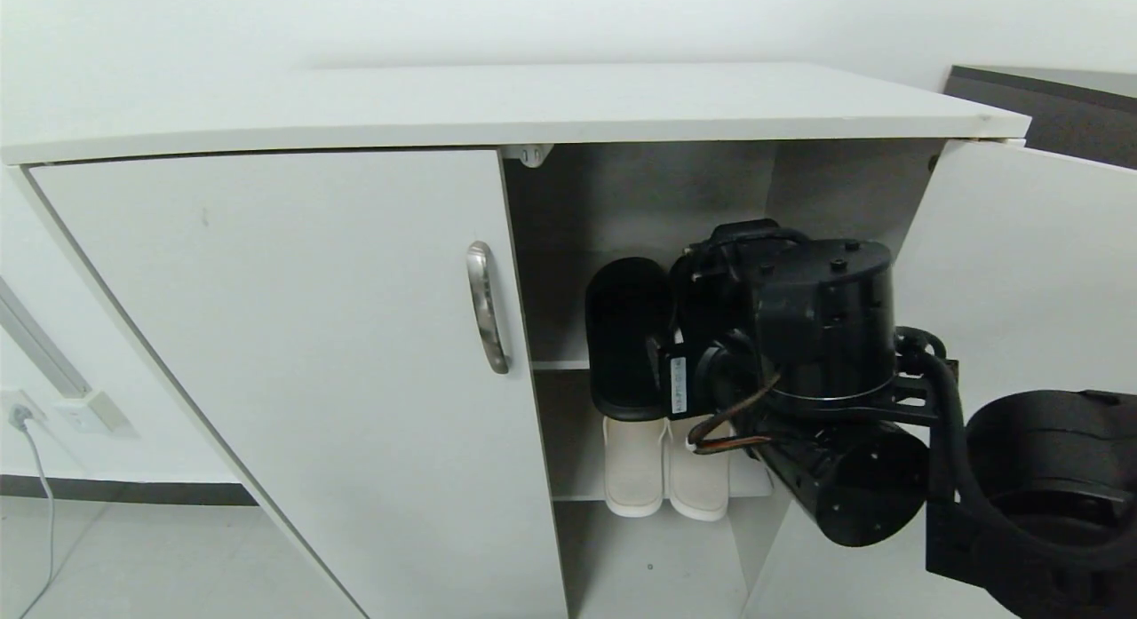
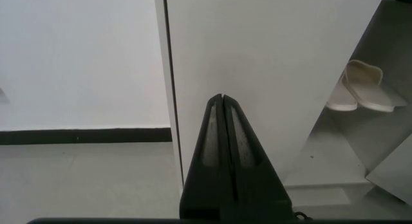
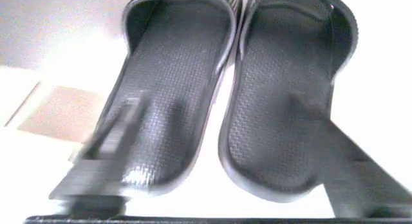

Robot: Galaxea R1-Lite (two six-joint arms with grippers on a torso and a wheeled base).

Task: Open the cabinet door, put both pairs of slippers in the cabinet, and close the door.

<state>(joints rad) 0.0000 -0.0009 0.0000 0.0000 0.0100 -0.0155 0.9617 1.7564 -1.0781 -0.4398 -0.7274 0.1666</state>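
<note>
Head view: two white slippers (image 1: pixel 635 468) shelved, two black slippers (image 3: pixel 277 102) near right end effector (image 3: pixel 215 121), left end effector (image 2: pixel 223 102) closed.

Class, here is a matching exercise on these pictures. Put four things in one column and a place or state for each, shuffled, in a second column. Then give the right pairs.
Things
1. white slippers
2. black slippers
3. left door
4. right door

Places or states
A. swung open
B. resting on the lower shelf
C. closed
D. resting on the upper shelf

Pairs: 1-B, 2-D, 3-C, 4-A
</note>
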